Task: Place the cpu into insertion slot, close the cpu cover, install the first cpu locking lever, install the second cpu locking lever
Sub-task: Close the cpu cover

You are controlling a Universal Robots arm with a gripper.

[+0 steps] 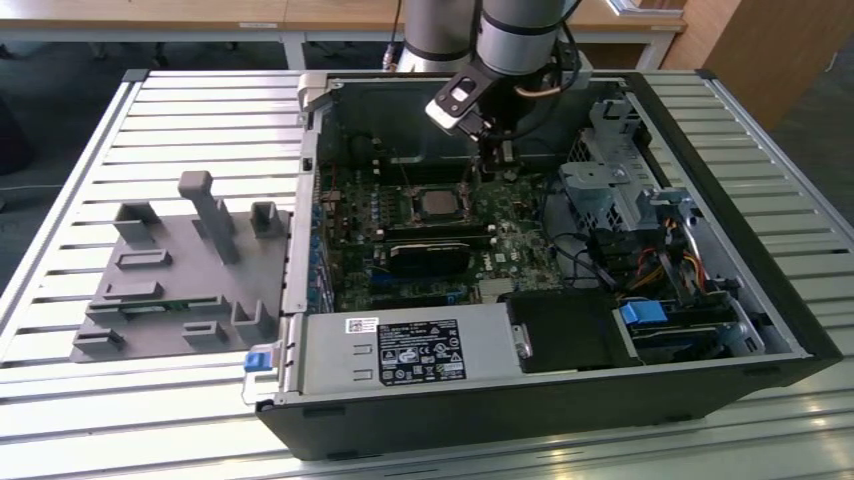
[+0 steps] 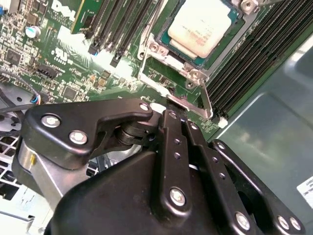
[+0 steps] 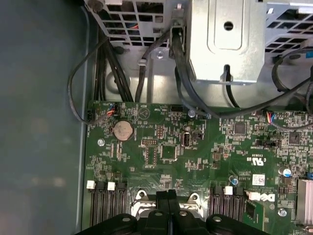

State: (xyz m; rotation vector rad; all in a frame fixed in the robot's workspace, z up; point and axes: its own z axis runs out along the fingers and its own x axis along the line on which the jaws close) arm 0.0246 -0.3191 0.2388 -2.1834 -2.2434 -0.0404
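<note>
while nose-down over the board [image 2: 68, 73], end effector [image 2: 177, 113] beside the cpu [image 2: 203, 24]

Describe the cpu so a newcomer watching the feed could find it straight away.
Look inside the open black computer case at the green motherboard. On it, the cpu sits in a silver metal frame. It is the only flat, square grey metal plate there, unlike the long black slots beside it.
</note>
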